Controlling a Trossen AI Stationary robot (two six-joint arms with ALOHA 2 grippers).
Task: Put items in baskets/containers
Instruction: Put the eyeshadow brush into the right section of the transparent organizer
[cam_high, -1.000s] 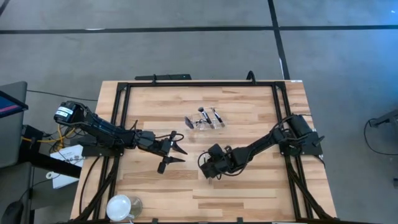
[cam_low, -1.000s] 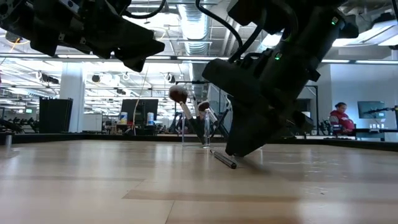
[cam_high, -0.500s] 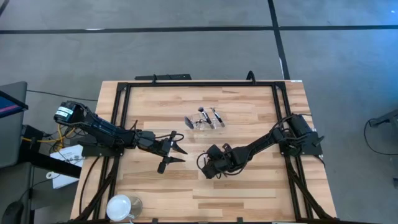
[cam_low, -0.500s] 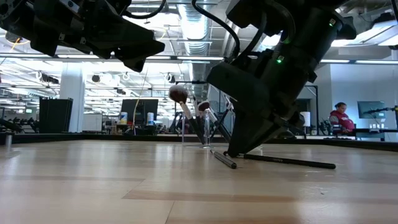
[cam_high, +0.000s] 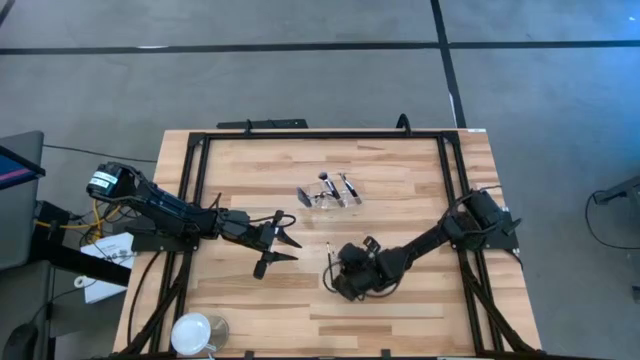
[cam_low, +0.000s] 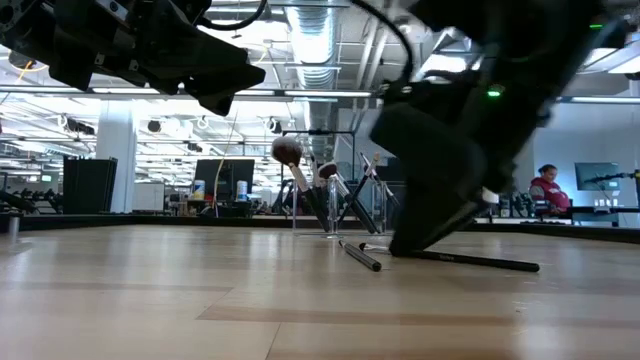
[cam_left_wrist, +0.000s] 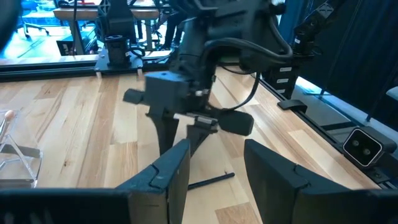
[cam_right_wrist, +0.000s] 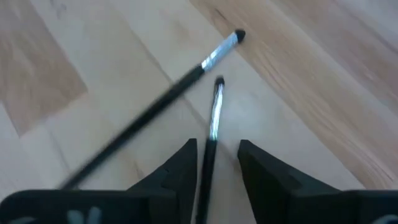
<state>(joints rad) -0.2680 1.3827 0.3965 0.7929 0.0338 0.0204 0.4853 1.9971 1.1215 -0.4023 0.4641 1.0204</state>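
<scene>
Two slim dark brushes with silver ferrules lie flat on the wood in the right wrist view: a long brush (cam_right_wrist: 155, 102) lies aslant, and a shorter brush (cam_right_wrist: 211, 134) runs between my right gripper's (cam_right_wrist: 217, 168) open fingers. That gripper (cam_high: 342, 283) points down at the table's near middle (cam_low: 405, 245). The clear tray (cam_high: 330, 195) sits toward the far middle, with brushes leaning up out of it (cam_low: 300, 185). My left gripper (cam_high: 275, 242) hovers open left of centre (cam_left_wrist: 217, 180). My right gripper stands astride the shorter brush's handle (cam_right_wrist: 208, 155), coming from above with the fingers along it. The brush lies flat on the table. I cannot tell whether either finger touches it.
A round white cup-like dish (cam_high: 193, 331) stands at the near left corner. A black frame (cam_high: 320, 133) rims the table. Bare wood lies between the tray and the right gripper. A person (cam_low: 548, 190) sits far off in the room behind.
My right gripper has moved toward the table's near edge and a little to the right, staying low. As it moved off, the long brush came into sight lying on the table in the low view. The left arm has kept still.
</scene>
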